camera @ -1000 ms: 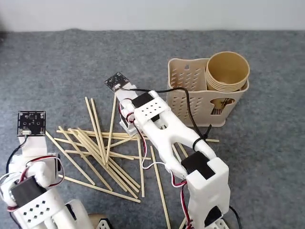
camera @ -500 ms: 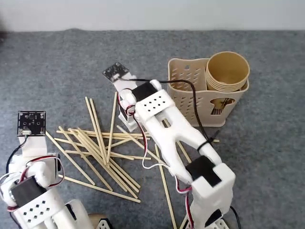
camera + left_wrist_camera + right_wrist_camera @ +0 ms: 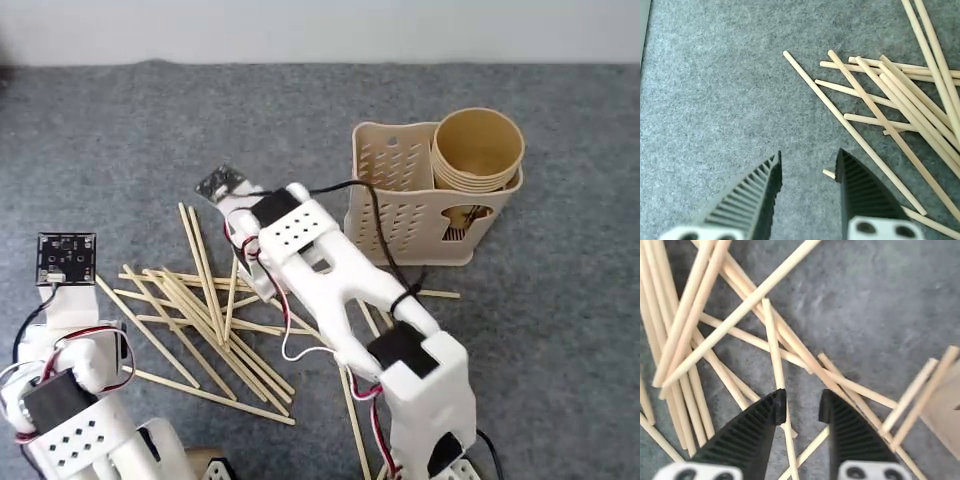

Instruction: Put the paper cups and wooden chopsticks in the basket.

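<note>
My right gripper [image 3: 801, 407] hangs released over the chopsticks [image 3: 190, 300] left of the basket [image 3: 395, 215], one stick [image 3: 774, 345] lying between its jaws. My left gripper [image 3: 807, 167], near left, is released too.

Right gripper [image 3: 801, 402]: black ribbed fingers parted by a narrow gap, low over the mat.
Single chopstick [image 3: 774, 350]: runs lengthwise into that gap, closer to one finger.
Wooden chopsticks [image 3: 740, 312]: many, crossed and overlapping, spread wide.
Mat [image 3: 880, 305]: grey, bare beyond the sticks.
Beige corner [image 3: 945, 415]: possibly the basket; two stick ends lie beside it.
</note>
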### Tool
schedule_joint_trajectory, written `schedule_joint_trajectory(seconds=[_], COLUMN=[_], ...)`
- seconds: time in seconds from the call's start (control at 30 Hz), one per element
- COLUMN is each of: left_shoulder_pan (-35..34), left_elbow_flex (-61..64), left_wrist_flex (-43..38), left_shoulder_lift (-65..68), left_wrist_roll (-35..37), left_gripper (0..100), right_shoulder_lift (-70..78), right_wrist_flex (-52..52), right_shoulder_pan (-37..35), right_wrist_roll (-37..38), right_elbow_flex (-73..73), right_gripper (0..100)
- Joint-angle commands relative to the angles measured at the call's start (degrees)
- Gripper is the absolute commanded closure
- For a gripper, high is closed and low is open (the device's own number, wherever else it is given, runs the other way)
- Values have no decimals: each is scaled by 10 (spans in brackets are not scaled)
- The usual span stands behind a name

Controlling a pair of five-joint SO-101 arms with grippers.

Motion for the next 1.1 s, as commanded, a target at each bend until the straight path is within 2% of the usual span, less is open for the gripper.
schedule_joint_trajectory(seconds=[0.0, 0.27, 0.57, 0.87, 1.0, 1.07], left_shoulder_pan=[0, 0, 0, -2, -4, -27], left_elbow_flex=[-4, -4, -4, -8, -16, -28], left_wrist_flex=[-11, -11, -11, -11, -12, -15], left_shoulder_lift=[-7, -7, -7, -7, -7, -7], left_wrist_roll=[-4, -4, -4, -6, -8, -13], left_gripper=[831, 831, 831, 831, 830, 830], right_shoulder_lift=[11, 69, 77, 23, 7, 4], right_wrist_flex=[-15, -80, -76, 80, 112, 126], right_shoulder_pan=[-5, 3, 6, 15, 7, 4], right_wrist_roll=[40, 57, 106, 109, 106, 106], right_elbow_flex=[-6, -6, -10, -96, -97, -96], right_gripper=[845, 846, 845, 844, 843, 843])
